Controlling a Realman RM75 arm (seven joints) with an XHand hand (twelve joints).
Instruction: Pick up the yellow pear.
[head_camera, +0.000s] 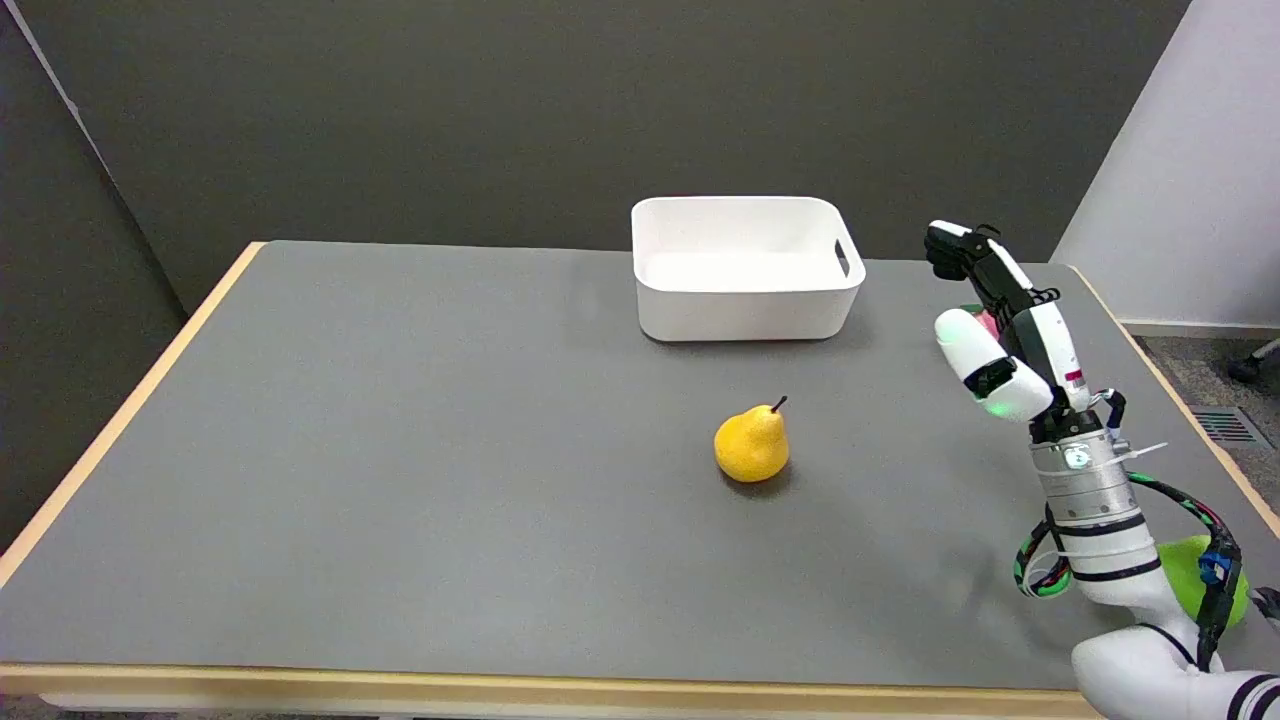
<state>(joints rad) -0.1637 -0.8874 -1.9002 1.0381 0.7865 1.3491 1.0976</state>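
A: Where is the yellow pear (752, 445) sitting?

B: On the grey counter (400, 450), a little right of the middle. It rests on its rounded base with the narrow end and short dark stem tipped toward one o'clock. Nothing touches it.

A: And the right hand (995, 325)?

B: It is up in the air off to the pear's three o'clock, well apart from it, raised on the white arm that comes in from the lower right corner. The fingers (955, 248) point up and away toward twelve o'clock and are only slightly curled, while the thumb (968, 348) juts up and to the left. The hand is spread and has hold of nothing.

A: What else is on the counter?

B: A white plastic bin (745, 268) with a handle slot in its right wall stands at the pear's twelve o'clock, near the far edge. Its inside looks bare from this angle. A bit of something pink-red (985, 322) peeks out behind the hand; I cannot tell what it is. A bright green object (1185, 580) shows behind the forearm at the lower right, mostly hidden by the arm and its cables.
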